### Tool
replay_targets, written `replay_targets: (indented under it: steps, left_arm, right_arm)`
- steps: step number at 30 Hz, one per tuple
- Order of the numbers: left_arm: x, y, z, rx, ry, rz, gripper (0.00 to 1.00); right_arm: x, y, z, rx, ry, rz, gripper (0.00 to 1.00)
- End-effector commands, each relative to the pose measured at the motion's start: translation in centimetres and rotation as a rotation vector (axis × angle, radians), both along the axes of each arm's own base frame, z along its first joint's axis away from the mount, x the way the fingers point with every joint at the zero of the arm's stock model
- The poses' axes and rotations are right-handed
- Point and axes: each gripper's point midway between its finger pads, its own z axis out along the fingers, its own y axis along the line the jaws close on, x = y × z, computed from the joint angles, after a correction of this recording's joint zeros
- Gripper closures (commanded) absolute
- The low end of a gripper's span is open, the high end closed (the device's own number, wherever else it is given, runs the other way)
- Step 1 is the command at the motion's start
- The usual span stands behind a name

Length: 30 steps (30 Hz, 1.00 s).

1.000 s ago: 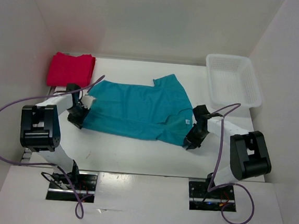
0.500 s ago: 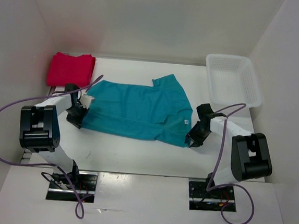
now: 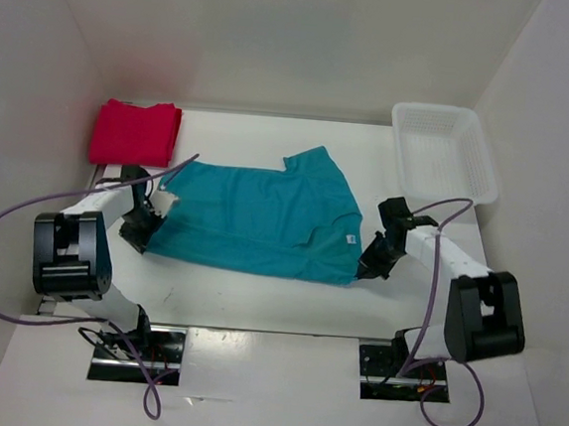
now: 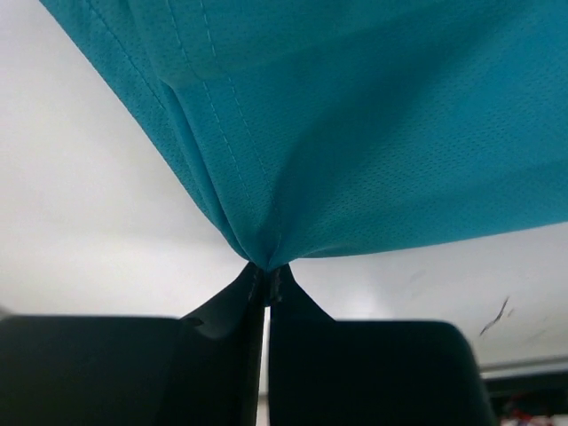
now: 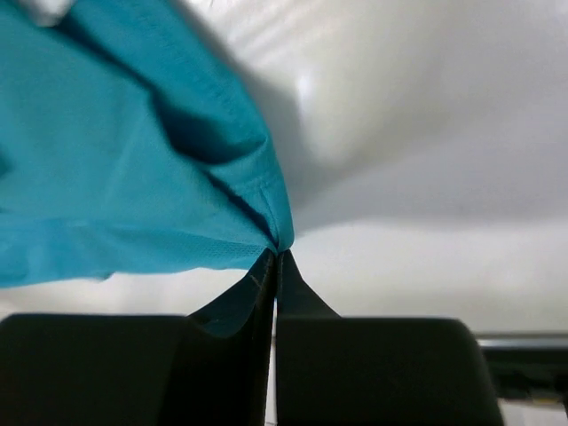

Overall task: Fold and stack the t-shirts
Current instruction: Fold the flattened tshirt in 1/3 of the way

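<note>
The teal shirt lies spread across the middle of the worktop, its long side running left to right, one sleeve sticking out at its far edge; the cloth is mostly flat, with a few shallow creases near its right end. The left tool is at the shirt's left end, its jaws pressed tight together on a pinch of the teal hem, the fabric gathering into folds where it enters them. The right tool is at the shirt's near right corner, jaws likewise closed hard on a small tip of the teal cloth, which rises off the worktop there. Beyond the shirt's right end, toward the back, stands a white lattice basket; only its own mesh floor and walls show inside. Beyond the shirt's left end, at the back, a red shirt lies folded into a neat block, well apart from the teal one.
</note>
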Motion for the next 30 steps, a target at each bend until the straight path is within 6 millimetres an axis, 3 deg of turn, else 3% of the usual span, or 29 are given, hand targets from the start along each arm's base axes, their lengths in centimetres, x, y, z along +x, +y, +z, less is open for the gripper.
replay_targets:
  steps: [1, 3, 7, 14, 17, 18, 19, 20, 23, 26, 27, 30]
  left_arm:
    - [-4.4, 1.5, 1.3, 0.084, 0.124, -0.1, 1.0]
    - [-5.9, 1.8, 1.9, 0.105, 0.162, -0.111, 1.0]
    - [-7.0, 2.1, 2.8, 0.137, 0.194, -0.146, 1.0]
    - [-8.1, 1.3, 4.0, 0.128, 0.229, -0.171, 0.85]
    - [-7.7, 1.5, 4.5, 0.142, 0.221, -0.159, 0.78]
    - [-7.7, 1.5, 4.5, 0.142, 0.221, -0.159, 0.72]
    - [-7.3, 1.6, 4.8, 0.145, 0.209, -0.158, 0.63]
    - [-7.7, 1.7, 4.9, 0.154, 0.224, -0.15, 0.46]
    - [-8.6, 2.6, 5.8, 0.204, 0.273, -0.152, 0.31]
    - [-8.9, 3.4, 6.1, 0.249, 0.294, -0.171, 0.31]
    - [-8.9, 3.9, 6.4, 0.28, 0.301, -0.171, 0.3]
    - [-5.8, 4.7, 8.7, 0.316, 0.185, -0.151, 0.29]
  right_arm:
    - [-0.8, -0.9, 4.5, -0.04, -0.066, 0.013, 1.0]
    - [-0.9, -2.1, 5.2, -0.107, -0.055, 0.012, 1.0]
    - [-2.0, -3.1, 6.3, -0.162, -0.01, 0.033, 1.0]
    - [-2.5, -3.6, 7.5, -0.186, 0.014, 0.089, 0.99]
    - [-2.7, -3.5, 7.9, -0.18, 0.025, 0.115, 0.83]
    - [-2.7, -3.6, 7.8, -0.183, 0.032, 0.133, 0.69]
    - [-2.8, -4.0, 8.0, -0.205, 0.037, 0.131, 0.38]
    - [-3.2, -4.4, 7.7, -0.223, 0.064, 0.144, 0.31]
    - [-3.3, -5.2, 8.6, -0.269, 0.056, 0.139, 0.18]
    - [-2.4, -4.6, 10.1, -0.239, -0.014, 0.114, 0.16]
    - [-1.2, -4.0, 10.6, -0.208, -0.064, 0.111, 0.16]
    - [0.3, -1.0, 10.9, -0.137, -0.12, 0.15, 0.19]
